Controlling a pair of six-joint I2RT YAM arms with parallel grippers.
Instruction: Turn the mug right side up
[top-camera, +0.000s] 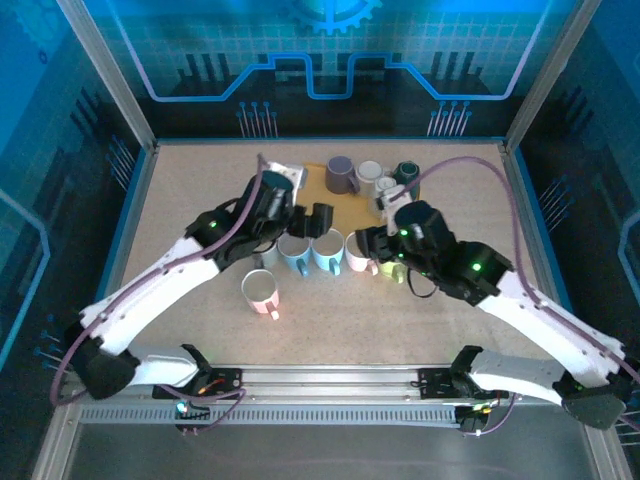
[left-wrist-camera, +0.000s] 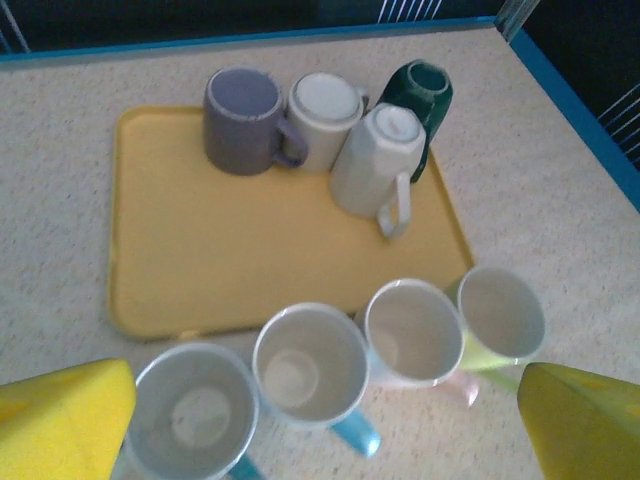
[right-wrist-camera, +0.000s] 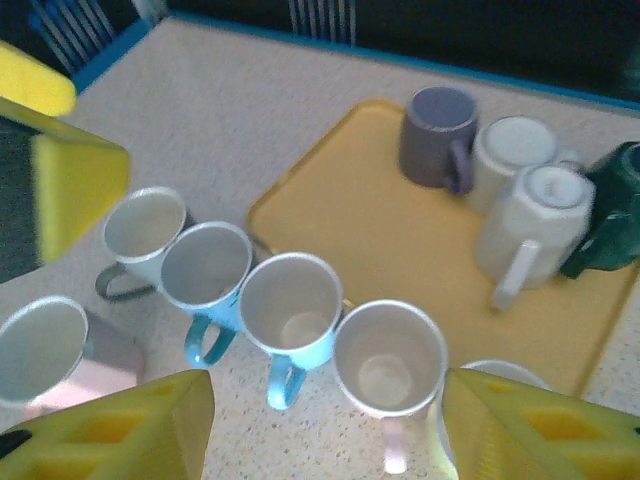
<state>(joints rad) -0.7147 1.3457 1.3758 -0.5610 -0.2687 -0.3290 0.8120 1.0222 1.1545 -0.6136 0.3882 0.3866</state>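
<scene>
Looking down from overhead, the left gripper (top-camera: 312, 222) and right gripper (top-camera: 368, 243) both hang over a row (top-camera: 328, 250) of upright mugs at the near edge of the tray (top-camera: 318, 195), where four upside-down mugs (top-camera: 342, 175) cluster at the far side. In the left wrist view, the fingers (left-wrist-camera: 60, 420) stand spread wide, holding nothing, above the row. The right wrist view differs: fingers (right-wrist-camera: 540, 430) only part open and empty, the tray beyond.
</scene>
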